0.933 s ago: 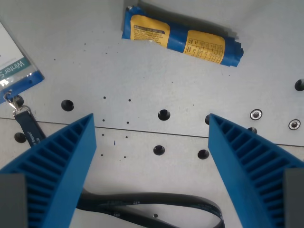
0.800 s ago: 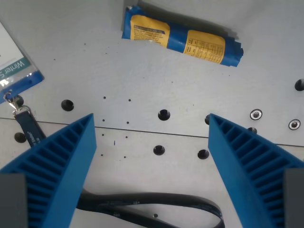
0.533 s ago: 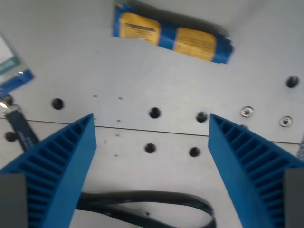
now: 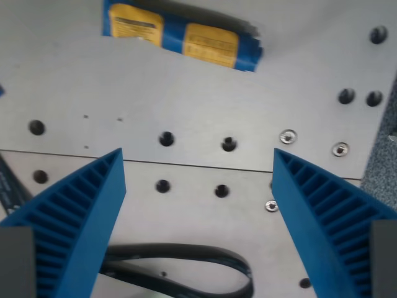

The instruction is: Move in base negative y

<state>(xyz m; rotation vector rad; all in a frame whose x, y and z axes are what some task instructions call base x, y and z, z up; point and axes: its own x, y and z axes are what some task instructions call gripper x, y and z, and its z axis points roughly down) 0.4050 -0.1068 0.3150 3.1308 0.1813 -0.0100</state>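
Everything on the bench (image 4: 205, 93) has slid toward the wrist view's left, so the camera was carried sideways. Jaws are spread wide with nothing held; the gripper (image 4: 198, 162) hangs above bolt holes, below the blue-and-yellow packet (image 4: 183, 36). Motion is judged underway, its endpoint unknown

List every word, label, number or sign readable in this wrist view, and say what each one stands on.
No text can be read in this frame.
Blue and yellow packet: dark print on both yellow panels, too blurred and small to read.
Black strap: no legible marking.
Metal table: only holes and screws, no signs.
Gripper: open, with plain blue ribbed fingers, no lettering.
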